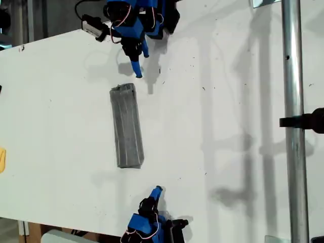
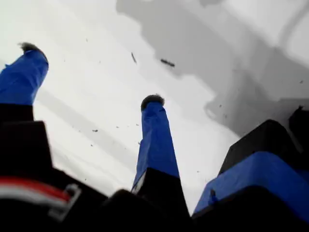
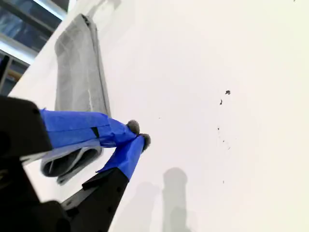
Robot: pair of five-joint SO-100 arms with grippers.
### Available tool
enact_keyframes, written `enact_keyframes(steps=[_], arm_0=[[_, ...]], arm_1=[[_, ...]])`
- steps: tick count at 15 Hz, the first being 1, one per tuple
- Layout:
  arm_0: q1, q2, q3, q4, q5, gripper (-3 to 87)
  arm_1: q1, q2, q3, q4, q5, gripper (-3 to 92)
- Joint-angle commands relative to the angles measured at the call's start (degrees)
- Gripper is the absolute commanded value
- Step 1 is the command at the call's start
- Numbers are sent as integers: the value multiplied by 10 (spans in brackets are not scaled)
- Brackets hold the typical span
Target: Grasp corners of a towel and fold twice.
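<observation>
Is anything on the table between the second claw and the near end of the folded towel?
No. In the exterior view, only bare white table separates my second claw from the towel.

Both arms are blue and black, with thin red and white cables. My first gripper (image 2: 91, 77) has two long fingers wrapped in blue tape, each with a dark tip. My second gripper (image 3: 138, 134) has the same blue-taped fingers on black bodies, and its tips are perhaps padded.
</observation>
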Motion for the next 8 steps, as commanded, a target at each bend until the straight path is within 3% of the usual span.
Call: enact_keyframes(steps=[1,5,8], arm_0=[[10,4,2,-23,-8,-27],[20,4,2,-15,-24,-27],[18,4,1,-5,-25,-27]], arm_1=[[134,-106,-31,-102,-140,404],[205,-408,-105,-291,-214,421],[218,-598,-211,-354,-237,428]])
